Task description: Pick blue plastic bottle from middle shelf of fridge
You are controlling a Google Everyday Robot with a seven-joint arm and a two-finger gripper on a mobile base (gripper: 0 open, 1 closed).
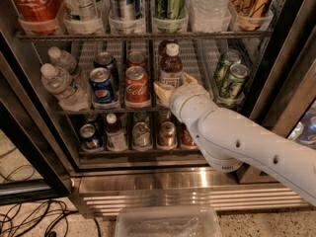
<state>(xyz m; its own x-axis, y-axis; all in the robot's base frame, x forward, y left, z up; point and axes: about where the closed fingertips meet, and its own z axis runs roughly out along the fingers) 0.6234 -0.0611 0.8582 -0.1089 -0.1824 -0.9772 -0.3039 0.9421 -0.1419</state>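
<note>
The blue plastic bottle (171, 65), with dark drink, a white cap and a pale label, stands upright in the centre lane of the middle shelf (199, 53) of the fridge (148, 180). My gripper (174, 86) is at the end of the white arm that reaches in from the lower right. It sits at the lower half of the bottle and hides the bottle's base. The bottle rests on the shelf.
Left of the bottle stand a Coke can (137, 86), a Pepsi can (102, 85) and clear water bottles (59, 81). Green cans (231, 76) stand to the right. Cans fill the shelf below and drinks the shelf above. A clear plastic bin (168, 223) and cables (29, 216) lie on the floor.
</note>
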